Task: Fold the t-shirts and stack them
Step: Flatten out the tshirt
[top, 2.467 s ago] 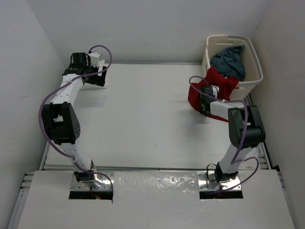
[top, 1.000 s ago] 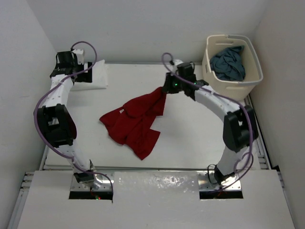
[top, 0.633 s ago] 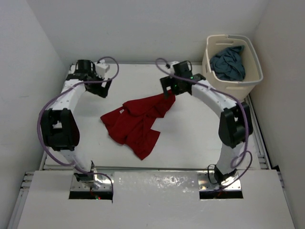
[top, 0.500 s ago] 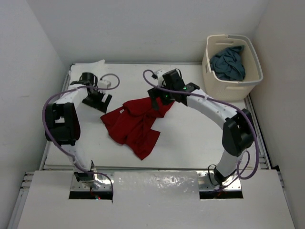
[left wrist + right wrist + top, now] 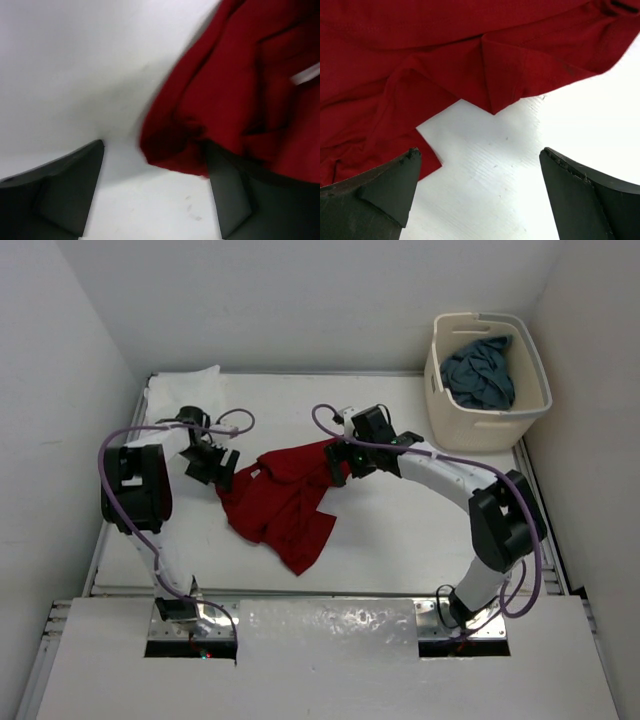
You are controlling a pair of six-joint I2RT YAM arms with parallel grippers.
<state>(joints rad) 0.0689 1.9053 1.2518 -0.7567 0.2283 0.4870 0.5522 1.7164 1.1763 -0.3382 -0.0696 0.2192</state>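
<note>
Red t-shirt (image 5: 285, 502) lies crumpled and spread out at the middle of a white tabletop (image 5: 400, 540), seen from above. Two robot arms reach in from the near edge, one to each side of the shirt. The left gripper (image 5: 213, 463) sits at the shirt's left edge. Its wrist camera shows the jaws apart, with a folded lip of red cloth lying between the dark fingers (image 5: 70, 195) and against the right-hand one (nothing is pinched). The right gripper (image 5: 340, 462) is low over the shirt's far right edge, jaws spread wide and holding nothing. Between its fingers, the wrist view shows a bare wedge of tabletop bordered by red folds, one of them a pointed corner. A white t-shirt (image 5: 185, 388) lies folded flat in the far left corner of the tabletop, well apart from the red one. A slate blue-grey t-shirt (image 5: 480, 370) is bunched inside a cream plastic laundry basket (image 5: 490, 428) standing at the far right corner.
</note>
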